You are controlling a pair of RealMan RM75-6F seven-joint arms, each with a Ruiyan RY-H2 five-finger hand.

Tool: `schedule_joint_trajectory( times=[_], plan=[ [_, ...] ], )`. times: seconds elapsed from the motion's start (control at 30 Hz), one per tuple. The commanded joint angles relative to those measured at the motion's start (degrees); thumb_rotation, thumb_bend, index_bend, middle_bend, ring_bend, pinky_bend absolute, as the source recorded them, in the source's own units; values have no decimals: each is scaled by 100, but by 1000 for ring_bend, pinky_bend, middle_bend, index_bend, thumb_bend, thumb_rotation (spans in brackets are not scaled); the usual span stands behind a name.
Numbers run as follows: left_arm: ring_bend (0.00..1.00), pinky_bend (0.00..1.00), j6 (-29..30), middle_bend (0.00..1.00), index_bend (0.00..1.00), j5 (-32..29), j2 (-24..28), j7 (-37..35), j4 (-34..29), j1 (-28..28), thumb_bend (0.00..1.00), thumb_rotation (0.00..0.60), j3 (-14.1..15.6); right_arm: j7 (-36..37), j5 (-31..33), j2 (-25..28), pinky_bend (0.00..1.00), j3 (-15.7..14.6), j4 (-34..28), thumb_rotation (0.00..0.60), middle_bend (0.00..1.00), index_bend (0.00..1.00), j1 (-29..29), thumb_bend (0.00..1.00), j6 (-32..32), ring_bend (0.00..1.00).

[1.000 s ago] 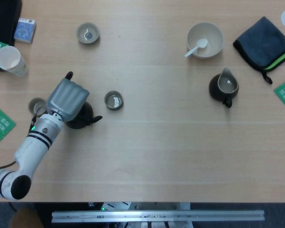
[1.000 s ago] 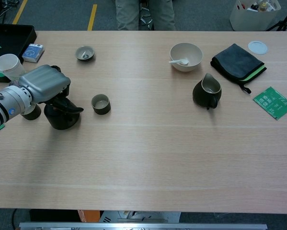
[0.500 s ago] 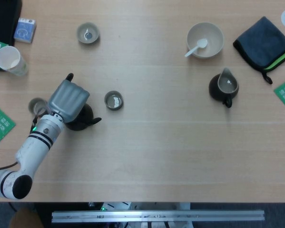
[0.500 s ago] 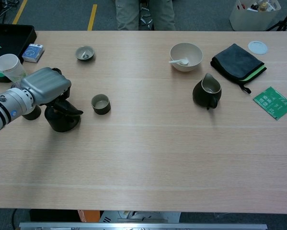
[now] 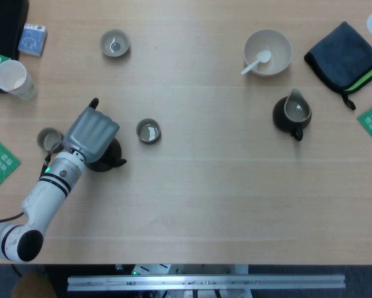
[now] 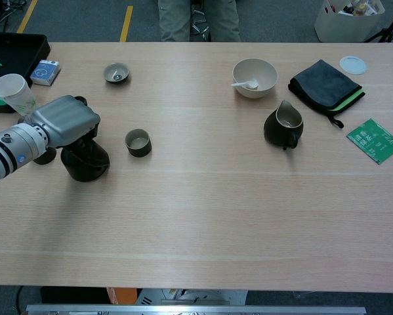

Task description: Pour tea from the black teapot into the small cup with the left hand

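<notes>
the robot's grey left hand (image 5: 91, 132) lies over a round black teapot (image 5: 107, 155) near the left side of a light wooden table (image 5: 204, 186), covering most of it; whether the fingers grip it cannot be told. a small dark cup (image 5: 148, 131) holding pale liquid stands just to the right of the teapot, apart from it. another small cup (image 5: 48, 138) sits just left of the hand. further off are a white paper cup (image 5: 12, 77), a shallow grey dish (image 5: 115, 43), a cream bowl with a white spoon (image 5: 267, 52), a dark pitcher (image 5: 292, 113) and a folded dark cloth with a green edge (image 5: 346, 54).
</notes>
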Motion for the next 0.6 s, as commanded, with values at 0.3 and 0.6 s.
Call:
schedule_joint_trajectory(
  times=[0.3, 0.6],
  plan=[
    [786, 175, 8, 993, 879, -168, 17, 39, -103, -60, 157, 100, -47, 10, 6, -10, 143, 4, 25, 600, 198, 177, 8, 7, -22, 127],
    [819, 175, -51, 1000, 920, -309, 4, 104, -143, -146, 157, 40, -41, 46, 22, -13, 143, 8, 56, 600, 199, 176, -5, 7, -21, 127]
  ],
)
